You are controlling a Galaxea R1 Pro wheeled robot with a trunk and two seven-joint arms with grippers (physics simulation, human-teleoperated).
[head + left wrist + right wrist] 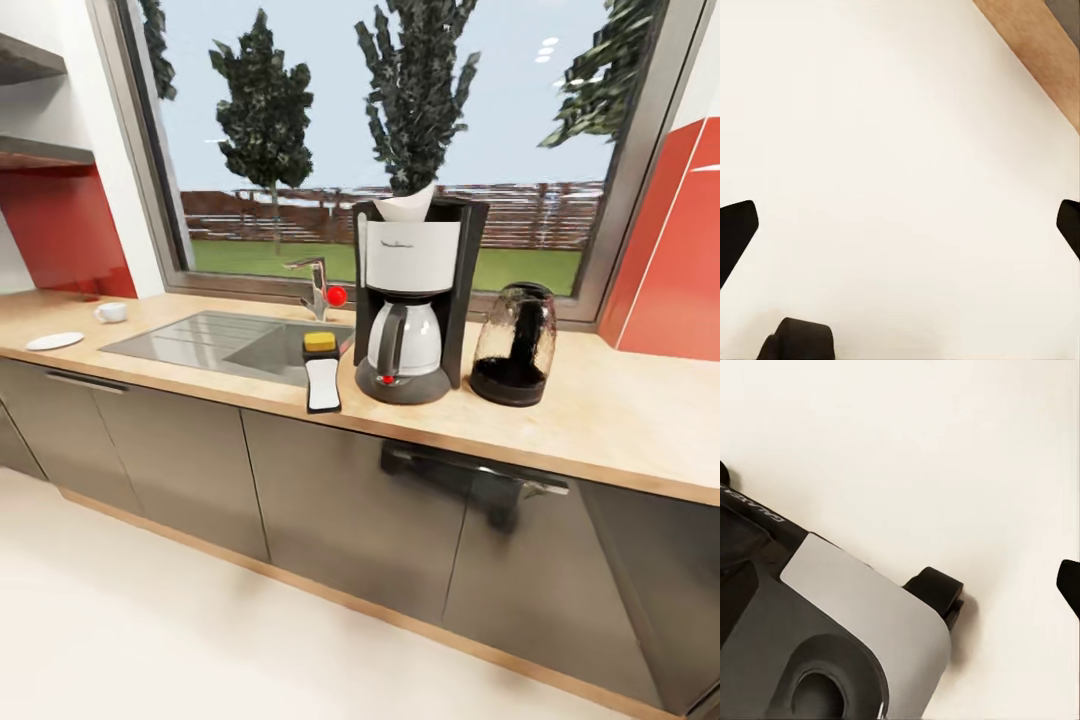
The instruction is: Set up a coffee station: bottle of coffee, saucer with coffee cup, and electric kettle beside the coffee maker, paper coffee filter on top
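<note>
I am parked facing the countertop (620, 420) from the floor, with both arms lowered.

Task status, judged from the head view:
1. The coffee maker (415, 300) stands on the countertop at 12 o'clock from me. Requirement met.
2. A white paper filter (408, 205) sticks up out of the top of the coffee maker. This step looks complete.
3. The kettle (515, 345) stands just beside the coffee maker, at 3 o'clock of it. This step looks complete.
4. The saucer (54, 341) lies far along the countertop at 9 o'clock, well apart from the coffee maker. Not done.
5. The cup (112, 312) sits on the countertop near the saucer, at 1 o'clock of it, not on it. Not done.
6. I see no coffee bottle beside the coffee maker. I judge this step open.

Containers:
- The glass pot in the coffee maker appears empty.
- The kettle has a dark base; I cannot tell whether it holds water.
- The sink (215, 340) holds nothing I can make out. A yellow sponge (319, 341) rests on a holder on its rim nearest the coffee maker.

Tool state:
- Left gripper (900, 225): fingertips at opposite edges of the left wrist view, spread wide, gripping nothing, over bare floor (885, 135).
- Right gripper: both fingertips are visible at opposite edges of the right wrist view, spread wide.
</note>
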